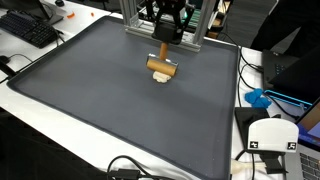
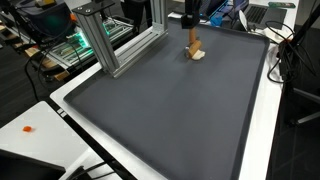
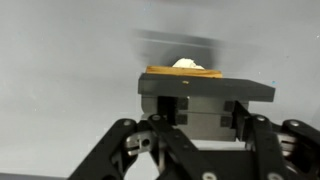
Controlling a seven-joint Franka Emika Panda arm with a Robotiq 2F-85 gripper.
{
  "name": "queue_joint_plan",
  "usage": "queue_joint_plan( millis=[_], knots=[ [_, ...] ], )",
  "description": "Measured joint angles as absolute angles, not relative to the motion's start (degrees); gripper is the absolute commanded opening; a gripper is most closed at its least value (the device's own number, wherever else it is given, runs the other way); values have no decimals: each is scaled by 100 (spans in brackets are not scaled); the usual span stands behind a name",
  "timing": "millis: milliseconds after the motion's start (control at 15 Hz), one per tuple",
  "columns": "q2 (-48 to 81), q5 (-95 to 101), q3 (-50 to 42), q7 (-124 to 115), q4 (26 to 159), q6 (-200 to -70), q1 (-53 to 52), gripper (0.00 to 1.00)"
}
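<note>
My gripper (image 1: pixel 164 42) hangs over the far part of a dark grey mat (image 1: pixel 120 110), in front of an aluminium frame. It is shut on a grey block (image 3: pixel 205 112). The block carries a brown wooden piece (image 1: pixel 161 67) with a small white lump (image 1: pixel 160 78) under it, down at the mat surface. In the wrist view the fingers (image 3: pixel 205 105) press both sides of the block, with the wooden strip (image 3: pixel 183 70) and the white lump (image 3: pixel 186 63) beyond it. Both exterior views show the gripper (image 2: pixel 190 26) above the wooden piece (image 2: pixel 195 50).
The aluminium frame (image 2: pixel 112 42) stands at the mat's far edge. A black keyboard (image 1: pixel 30 30) lies beside the mat. A blue object (image 1: pixel 258 98) and a white device (image 1: pixel 270 135) sit off another side. Cables (image 1: pixel 130 168) run along the near edge, and a green-lit board (image 2: pixel 65 45) stands behind the frame.
</note>
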State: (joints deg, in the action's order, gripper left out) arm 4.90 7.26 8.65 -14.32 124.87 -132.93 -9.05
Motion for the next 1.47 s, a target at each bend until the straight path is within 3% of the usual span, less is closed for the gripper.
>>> queue_joint_plan(
  millis=[667, 1467],
  knots=[
    [465, 710, 892, -1426, 12485, -13086, -939, 35],
    [693, 828, 884, -1437, 12490, -13970, -940, 35]
  ],
)
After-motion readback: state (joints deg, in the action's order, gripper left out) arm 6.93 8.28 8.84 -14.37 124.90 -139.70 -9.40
